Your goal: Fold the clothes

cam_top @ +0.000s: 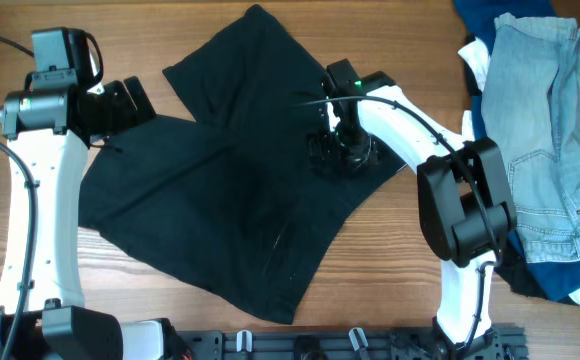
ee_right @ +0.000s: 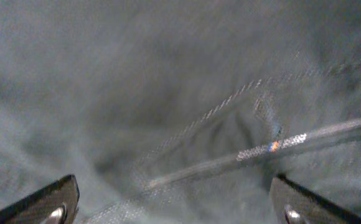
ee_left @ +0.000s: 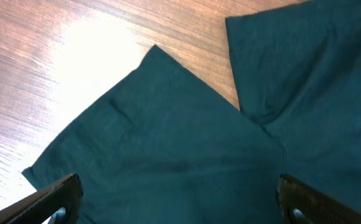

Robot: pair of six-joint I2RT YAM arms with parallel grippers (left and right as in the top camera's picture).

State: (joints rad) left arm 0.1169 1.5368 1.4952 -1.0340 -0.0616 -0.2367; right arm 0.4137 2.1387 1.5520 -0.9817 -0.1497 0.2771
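Note:
The black shorts [cam_top: 220, 170] lie spread flat across the middle of the table, one leg toward the back and the waist toward the front right. My left gripper [cam_top: 128, 103] is open over the shorts' left edge; its wrist view shows a corner of the dark fabric [ee_left: 187, 137] on the wood between the spread fingers [ee_left: 179, 202]. My right gripper [cam_top: 338, 152] is open and low over the shorts' right part; its wrist view is filled with dark fabric and a seam [ee_right: 230, 149] between the fingers [ee_right: 177, 208]. Neither holds anything.
A pile of clothes sits at the right edge: light-blue jeans [cam_top: 555, 130] on top, a navy piece [cam_top: 490, 12] behind, a white piece [cam_top: 475, 55] at its left side. Bare wood shows at the far left and front right.

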